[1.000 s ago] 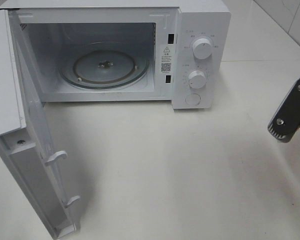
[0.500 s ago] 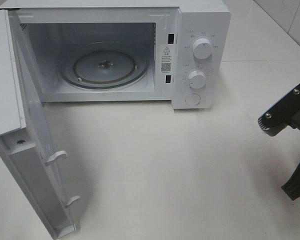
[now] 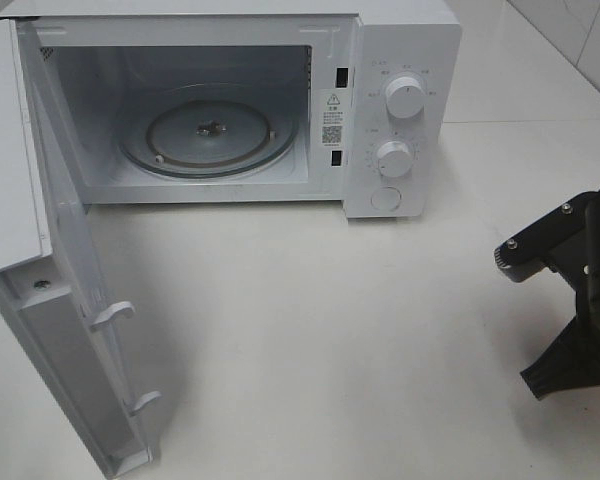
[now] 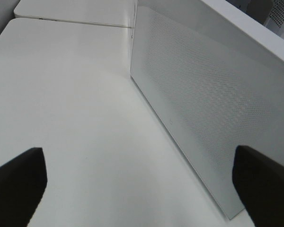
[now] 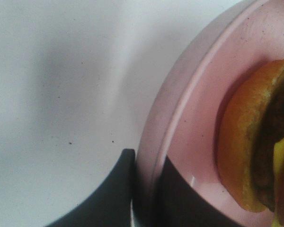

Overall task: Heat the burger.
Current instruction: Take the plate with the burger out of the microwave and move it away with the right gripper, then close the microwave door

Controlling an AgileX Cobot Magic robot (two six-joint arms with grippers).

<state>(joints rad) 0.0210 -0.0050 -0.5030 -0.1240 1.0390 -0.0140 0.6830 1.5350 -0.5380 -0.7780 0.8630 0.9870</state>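
The burger (image 5: 248, 146) lies on a round pink plate (image 5: 199, 109); its golden-brown bun, dark patty and a bit of yellow cheese show in the right wrist view only. My right gripper (image 5: 146, 163) is shut on the plate's rim, one dark finger on each side of it. In the high view only the right arm (image 3: 580, 260) shows, at the right edge of the table; plate and burger are out of that view. My left gripper (image 4: 142, 179) stands wide open and empty beside the microwave door (image 4: 203, 94).
A white microwave (image 3: 400, 60) stands at the back with its door (image 3: 70, 330) swung open to the left. Its glass turntable (image 3: 210, 135) is bare. White tabletop (image 3: 330, 320) stretches in front of it.
The right arm has come further into the high view, moving left and down from the right edge. The microwave and its door have not moved.
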